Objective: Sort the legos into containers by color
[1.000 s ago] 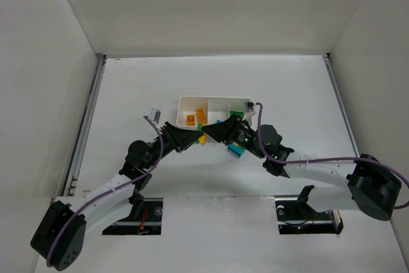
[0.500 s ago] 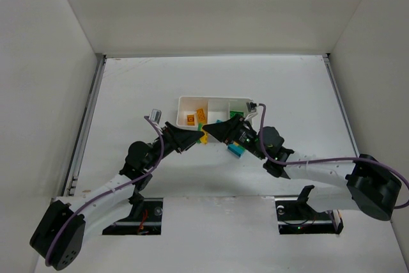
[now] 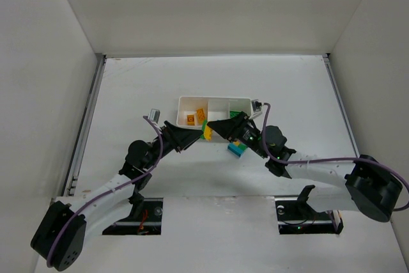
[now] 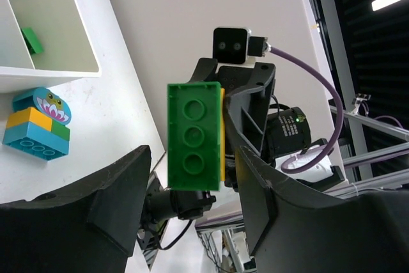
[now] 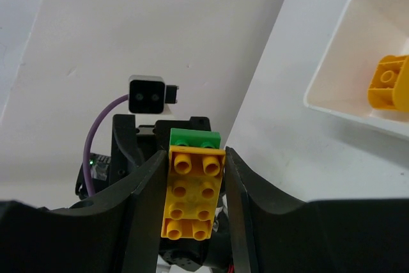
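My right gripper [image 3: 218, 128] [image 5: 195, 158] is shut on a clump of a yellow brick [image 5: 192, 193] with a green brick [image 5: 195, 137] stuck to it, held above the table just in front of the white tray [image 3: 181, 100]. In the left wrist view the green brick [image 4: 193, 135] faces the camera between my left gripper's [image 4: 195, 161] spread fingers, with a gap on its left side. My left gripper [image 3: 192, 136] is open. A cyan, yellow and green clump [image 3: 237, 149] [image 4: 37, 132] lies on the table by the tray.
The tray's left compartment holds yellow bricks [image 3: 195, 117] [image 5: 386, 81], and its right one holds a green brick [image 3: 238, 114] [image 4: 30, 39]. White walls enclose the table at the left, right and back.
My right gripper has shifted slightly right with the clump, whose green side now shows from above. The left arm has barely moved.
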### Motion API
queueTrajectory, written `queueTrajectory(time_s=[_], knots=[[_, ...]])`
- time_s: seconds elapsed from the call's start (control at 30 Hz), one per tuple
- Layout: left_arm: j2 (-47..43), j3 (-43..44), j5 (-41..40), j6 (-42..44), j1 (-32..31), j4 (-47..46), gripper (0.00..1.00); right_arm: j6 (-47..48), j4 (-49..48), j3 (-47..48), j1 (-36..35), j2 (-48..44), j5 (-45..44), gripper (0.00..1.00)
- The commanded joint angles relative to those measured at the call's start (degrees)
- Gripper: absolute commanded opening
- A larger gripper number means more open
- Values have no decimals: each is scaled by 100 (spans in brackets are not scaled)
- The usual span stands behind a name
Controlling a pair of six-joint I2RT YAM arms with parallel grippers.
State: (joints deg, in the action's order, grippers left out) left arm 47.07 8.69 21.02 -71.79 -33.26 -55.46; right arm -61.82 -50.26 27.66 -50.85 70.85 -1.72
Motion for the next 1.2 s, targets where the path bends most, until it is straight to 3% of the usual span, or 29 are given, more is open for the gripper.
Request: queueTrajectory(time_s=[0.0,0.83,1.07,1.17], knots=[[-93,-7,43,104,60,-246,52,-93,-423,-103,115,-168,-22,30],[294,256,52,227,-159,-439,46,-559,-1064,-77,212,359,330,31],[48,151,-45,227,-124,-422,24,-647,-1188,-129,212,456,347,31],[-66,116,-45,227,-89,-413,20,-629,-1153,-199,299,430,391,30]])
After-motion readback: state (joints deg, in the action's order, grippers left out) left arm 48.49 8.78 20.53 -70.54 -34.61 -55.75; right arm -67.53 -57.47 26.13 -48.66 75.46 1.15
